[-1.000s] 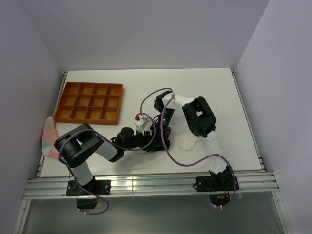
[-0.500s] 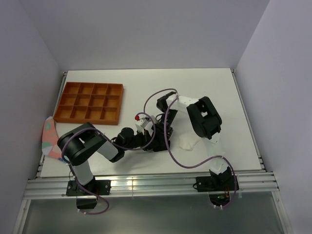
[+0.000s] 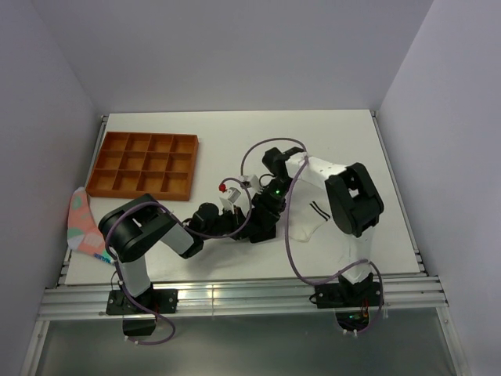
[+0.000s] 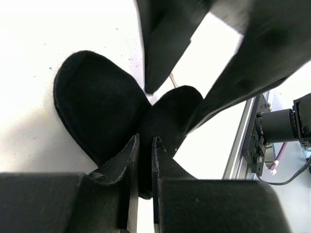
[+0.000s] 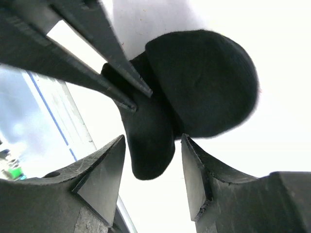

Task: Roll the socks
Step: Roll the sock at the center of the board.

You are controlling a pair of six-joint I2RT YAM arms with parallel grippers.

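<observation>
The left gripper (image 4: 144, 141) is clenched on a pinched-up fold of the black sock (image 4: 97, 111), which lies bunched near the middle of the white worktop (image 3: 235, 133). The right gripper (image 5: 153, 141) is released, its jaws spread wide to either side of that same fold, and it faces the left one tip to tip. The white sock (image 3: 309, 227), with two black cuff stripes, lies just to the right of them, partly under the right arm.
</observation>
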